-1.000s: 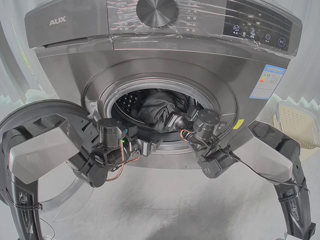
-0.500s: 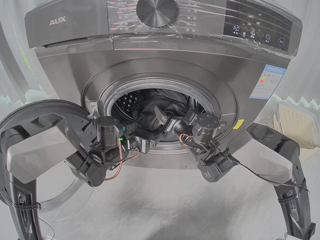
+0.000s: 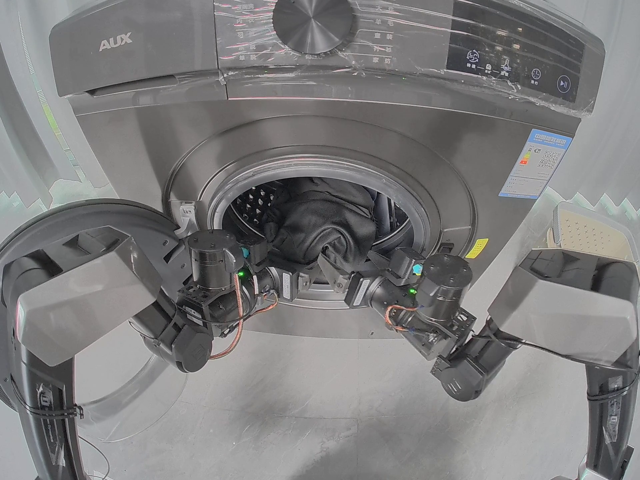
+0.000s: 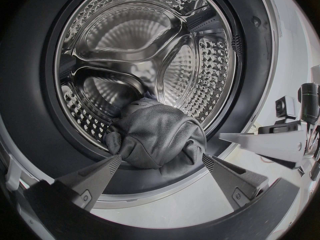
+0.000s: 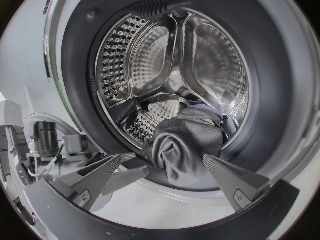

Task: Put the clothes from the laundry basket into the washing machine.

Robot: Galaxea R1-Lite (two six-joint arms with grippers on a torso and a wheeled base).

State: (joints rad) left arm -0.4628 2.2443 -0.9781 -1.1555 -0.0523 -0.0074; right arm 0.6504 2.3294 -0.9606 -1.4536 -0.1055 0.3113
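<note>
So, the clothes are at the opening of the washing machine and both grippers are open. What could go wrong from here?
1. The dark clothes sit bunched at the front of the drum, with a fold over the door seal. They may slide out, or get pinched if the door is shut.
2. The left gripper and right gripper hang open close together. A push could knock them together or snag the clothes.

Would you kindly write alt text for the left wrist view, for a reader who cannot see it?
A dark garment bulges from the mouth of the washer's steel drum, hanging over the door seal. The open left gripper sits just in front of it, with the right gripper nearby.
</note>
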